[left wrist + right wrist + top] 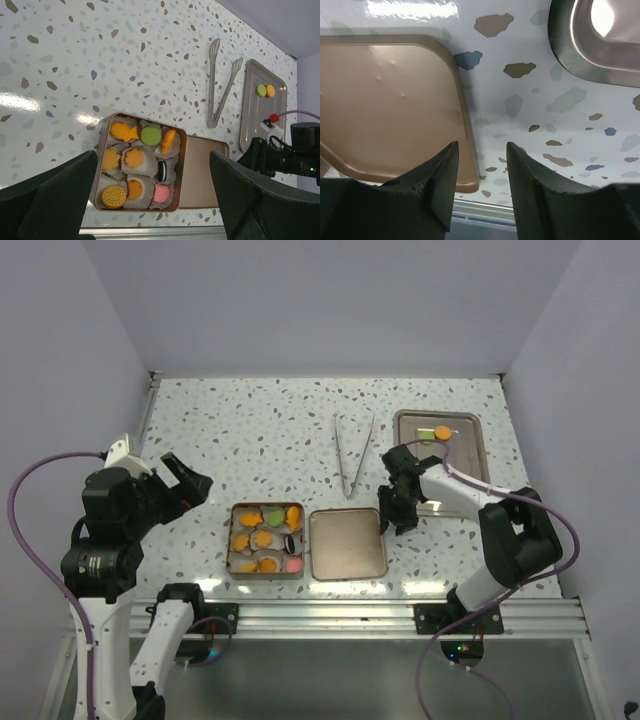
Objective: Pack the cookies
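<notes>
**Over the lid [347, 545] edge: right gripper [480, 147] half spread**

Nothing sits between its fingers [440, 175]. The left gripper [188, 475] stands fully spread, empty. Most cookies [266, 538] fill the tin [232, 540] left of the lid; two lie on the far-right tray [470, 460].

I find nothing here that I can read. The brown rectangular metal lid [385, 100], beneath and to the left of my right fingers [437, 185], is plain and only dented. The silver metal tray [590, 55] ahead and to the right of them shows no stamp or label I can make out. The speckled worktop [530, 125] carries no lettering, number or sign.
</notes>
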`<control>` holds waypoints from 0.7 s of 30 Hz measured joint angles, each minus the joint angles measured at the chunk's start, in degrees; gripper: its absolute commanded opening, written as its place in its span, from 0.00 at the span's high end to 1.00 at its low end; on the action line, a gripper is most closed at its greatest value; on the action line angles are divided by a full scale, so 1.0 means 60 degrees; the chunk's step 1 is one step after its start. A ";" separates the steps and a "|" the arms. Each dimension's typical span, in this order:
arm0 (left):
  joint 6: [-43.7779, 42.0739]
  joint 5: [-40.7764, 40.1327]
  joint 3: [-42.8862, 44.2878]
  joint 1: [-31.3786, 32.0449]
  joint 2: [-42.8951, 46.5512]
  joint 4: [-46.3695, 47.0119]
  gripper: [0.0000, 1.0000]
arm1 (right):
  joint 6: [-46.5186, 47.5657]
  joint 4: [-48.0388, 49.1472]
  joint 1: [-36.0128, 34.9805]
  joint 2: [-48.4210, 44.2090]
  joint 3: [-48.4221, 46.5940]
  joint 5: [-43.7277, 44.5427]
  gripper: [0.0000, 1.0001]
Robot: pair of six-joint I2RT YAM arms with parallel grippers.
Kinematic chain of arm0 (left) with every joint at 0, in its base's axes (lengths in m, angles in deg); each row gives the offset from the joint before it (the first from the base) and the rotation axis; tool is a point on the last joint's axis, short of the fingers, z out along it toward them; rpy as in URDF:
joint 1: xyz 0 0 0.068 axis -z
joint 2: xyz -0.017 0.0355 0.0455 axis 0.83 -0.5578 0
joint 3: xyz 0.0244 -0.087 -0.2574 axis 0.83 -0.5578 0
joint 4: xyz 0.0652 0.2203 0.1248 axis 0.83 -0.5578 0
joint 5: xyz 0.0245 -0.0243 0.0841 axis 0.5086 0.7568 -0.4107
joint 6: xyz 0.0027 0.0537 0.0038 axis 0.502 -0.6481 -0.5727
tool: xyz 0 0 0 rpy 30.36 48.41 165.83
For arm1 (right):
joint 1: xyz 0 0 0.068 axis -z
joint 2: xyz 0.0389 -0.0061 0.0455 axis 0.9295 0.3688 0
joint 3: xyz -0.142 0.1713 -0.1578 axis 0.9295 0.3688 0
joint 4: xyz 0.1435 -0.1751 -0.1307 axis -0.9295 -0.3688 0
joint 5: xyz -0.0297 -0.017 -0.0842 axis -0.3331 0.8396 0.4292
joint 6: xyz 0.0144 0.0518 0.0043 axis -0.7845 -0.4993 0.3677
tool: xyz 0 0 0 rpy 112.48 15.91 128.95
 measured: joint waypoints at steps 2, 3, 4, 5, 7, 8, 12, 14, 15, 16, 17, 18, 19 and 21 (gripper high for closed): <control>0.0095 -0.0073 0.0000 0.0000 0.0000 -0.0069 0.00 | 0.0033 0.0066 -0.0015 0.0102 0.0175 -0.0087 0.63; 0.0149 -0.0109 0.0015 0.0000 -0.0011 -0.0135 0.00 | 0.0062 0.0080 -0.0025 0.0186 0.0240 -0.0131 0.66; 0.0237 -0.0138 0.0062 0.0000 -0.0033 -0.0233 0.00 | 0.0095 0.0098 -0.0047 0.0255 0.0295 -0.0164 0.67; 0.0339 -0.0146 0.0153 0.0000 -0.0080 -0.0401 0.00 | 0.0106 0.0109 -0.0051 0.0295 0.0306 -0.0262 0.68; 0.0517 -0.0168 0.0474 0.0000 -0.0211 -0.0699 0.00 | 0.0189 0.0120 -0.0066 0.0295 0.0306 -0.0357 0.69; 0.0619 -0.0171 0.0696 0.0000 -0.0302 -0.0867 0.00 | 0.0240 0.0120 -0.0066 0.0295 0.0306 -0.0390 0.70; 0.0860 -0.0251 0.1632 0.0000 -0.0492 -0.1231 0.00 | 0.0481 0.0080 -0.0084 0.0317 0.0273 -0.0459 0.71; 0.0936 -0.0324 0.1909 0.0000 -0.0433 -0.1381 0.00 | 0.0579 0.0007 -0.0120 0.0397 0.0189 -0.0455 0.70; 0.0965 -0.0353 0.1956 0.0000 -0.0379 -0.1432 0.00 | 0.0608 -0.0055 -0.0138 0.0448 0.0124 -0.0448 0.69; 0.0973 -0.0361 0.1967 0.0000 -0.0321 -0.1497 0.00 | 0.0616 -0.0102 -0.0153 0.0488 0.0069 -0.0444 0.69; 0.0973 -0.0361 0.1963 0.0000 -0.0266 -0.1588 0.00 | 0.0616 -0.0113 -0.0168 0.0495 0.0051 -0.0444 0.69; 0.0969 -0.0353 0.1934 0.0000 -0.0204 -0.1632 0.00 | 0.0586 -0.0142 -0.0186 0.0492 0.0033 -0.0441 0.68; 0.0962 -0.0350 0.1894 0.0000 -0.0142 -0.1657 0.00 | 0.0521 -0.0157 -0.0215 0.0481 0.0015 -0.0441 0.68; 0.0903 -0.0321 0.1770 0.0000 -0.0015 -0.1676 0.00 | 0.0350 -0.0164 -0.0302 0.0452 -0.0004 -0.0401 0.68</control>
